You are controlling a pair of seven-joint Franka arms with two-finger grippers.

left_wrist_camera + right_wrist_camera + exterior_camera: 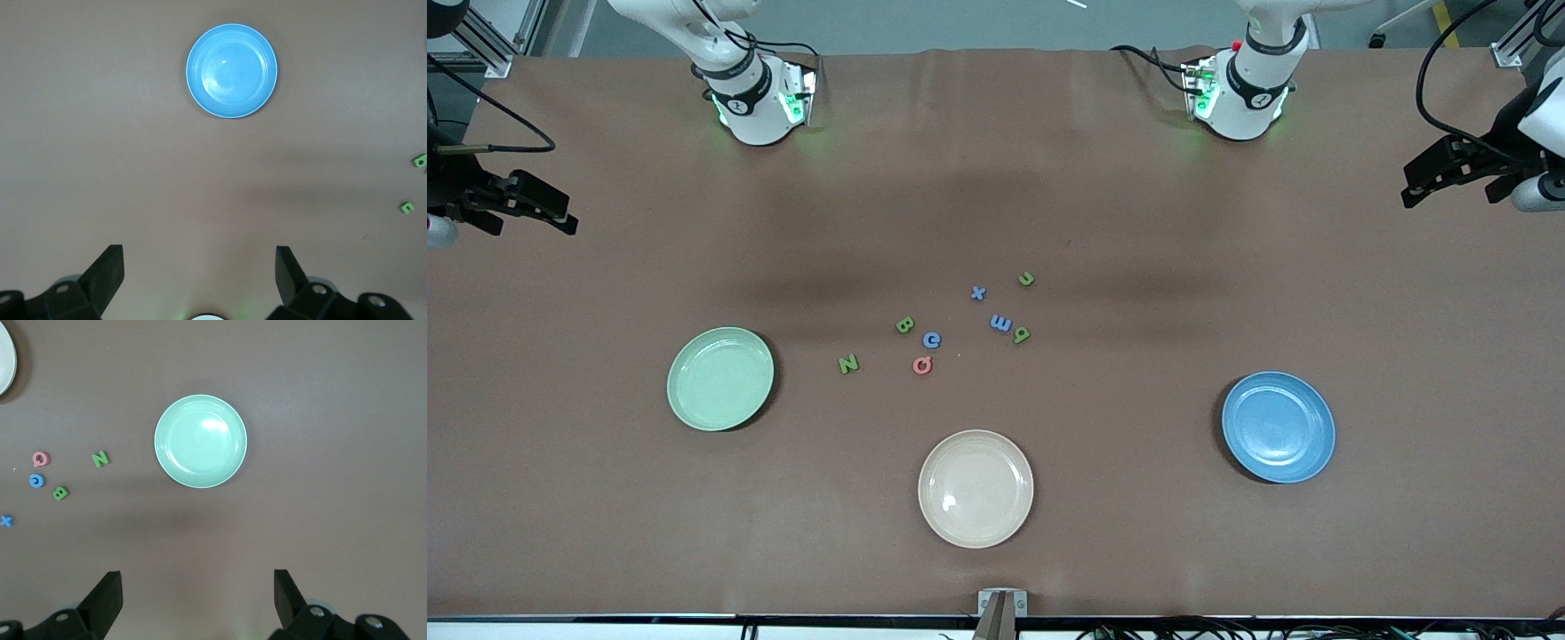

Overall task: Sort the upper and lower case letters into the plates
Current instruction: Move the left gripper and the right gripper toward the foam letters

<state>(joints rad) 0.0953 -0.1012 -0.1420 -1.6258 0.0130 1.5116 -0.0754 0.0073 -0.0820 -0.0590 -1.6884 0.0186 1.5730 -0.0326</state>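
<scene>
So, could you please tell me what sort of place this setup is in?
Probably a robotics lab: two white robot arms mounted on a brown-covered table, aluminium frame rails and loose cables at its edges, and small toy letters laid between a mint green plate and a blue plate.

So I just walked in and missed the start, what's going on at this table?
Nothing is being handled yet. Both arms wait at the table's ends with open, empty end effectors: the left end effector and the right end effector. Eight small letters lie loose mid-table. The mint green plate, the blue plate and a cream plate hold nothing.
</scene>
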